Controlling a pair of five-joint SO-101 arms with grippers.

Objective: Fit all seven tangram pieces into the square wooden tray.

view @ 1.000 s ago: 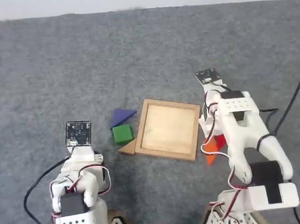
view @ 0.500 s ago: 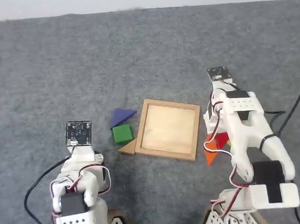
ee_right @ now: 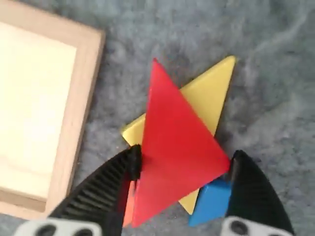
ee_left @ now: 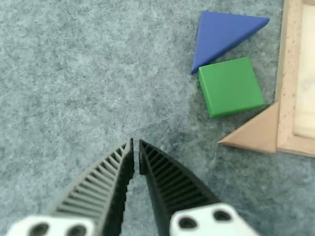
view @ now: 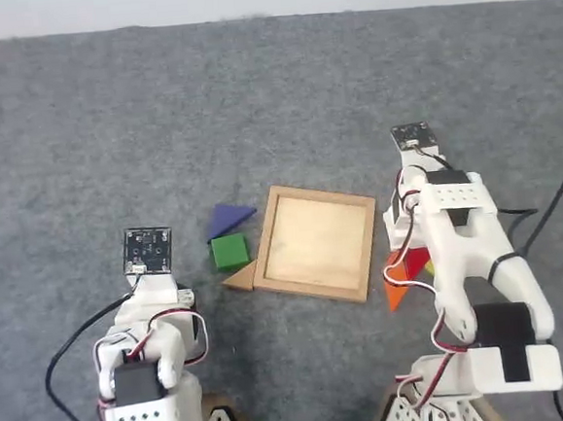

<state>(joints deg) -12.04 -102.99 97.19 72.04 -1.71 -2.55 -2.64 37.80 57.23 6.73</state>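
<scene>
"Where's the square wooden tray (view: pixel 325 195)?"

"Flat on the grey felt cloth (view: pixel 108 117), between the two arms. Nothing lies inside it."

"And the pieces?"

"Three sit just off the side nearer the left arm: a blue wooden triangle (view: pixel 227 218), a green wooden square (view: pixel 229 251) touching it, and a plain tan wooden triangle (view: pixel 242 276) tucked against the tray's rim (ee_left: pixel 285 73). The rest are heaped on the other side."

"What's in the heap?"

"A big red triangle (ee_right: pixel 174 147) lies on top of a yellow triangle (ee_right: pixel 211 93). A small blue piece (ee_right: pixel 211 201) and an orange piece (ee_right: pixel 129 206) peek out from under them. The heap is near the tray's edge (ee_right: pixel 81 113) but not touching it."

"The claws?"

"The right gripper (ee_right: pixel 184 157) is low over the heap. Its jaws are spread wide, with one finger at each side of the red triangle. The left gripper (ee_left: pixel 136 143) has its jaws together with nothing between them. It hangs over bare felt, well apart from the green square (ee_left: pixel 230 86)."
</scene>
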